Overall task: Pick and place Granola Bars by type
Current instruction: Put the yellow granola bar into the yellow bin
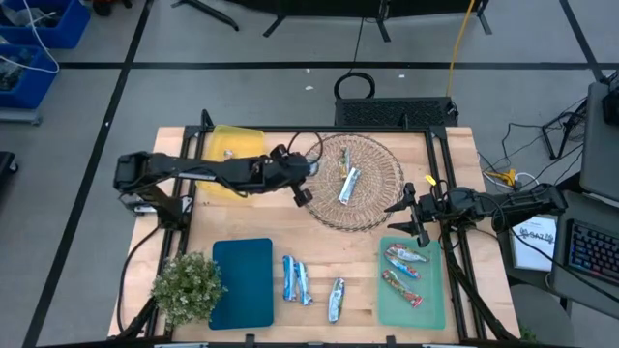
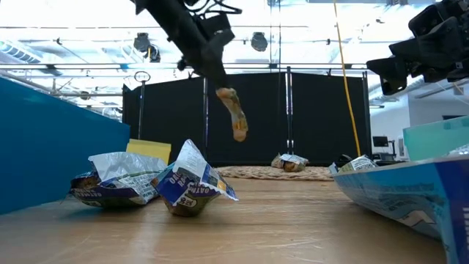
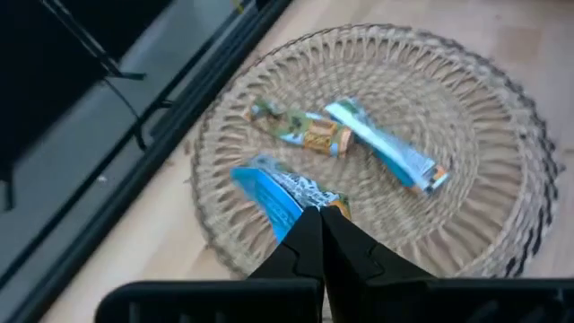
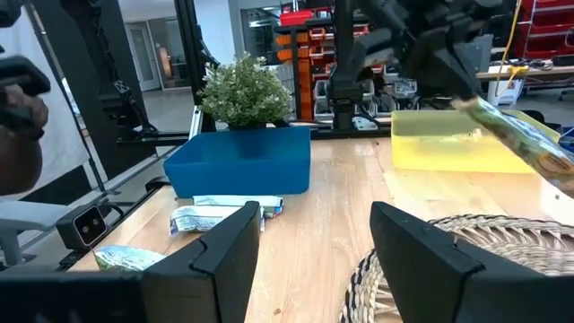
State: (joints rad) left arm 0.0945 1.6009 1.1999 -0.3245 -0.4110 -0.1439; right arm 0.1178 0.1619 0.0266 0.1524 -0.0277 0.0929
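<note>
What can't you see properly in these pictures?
- Bar held by the left gripper: its wrapper print is too blurred in the low view, and mostly hidden behind the fingers in the left wrist view.
- Yellow bin: partly hidden under the left arm in the high view.
- Basket: cut off by the right wrist view's edge.

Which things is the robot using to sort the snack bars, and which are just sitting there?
For the job:
granola bars
one bar in the left gripper
right gripper, waiting
wicker basket
yellow bin, teal bin, green bin

Lying about:
plant
keyboard
blue bins
</note>
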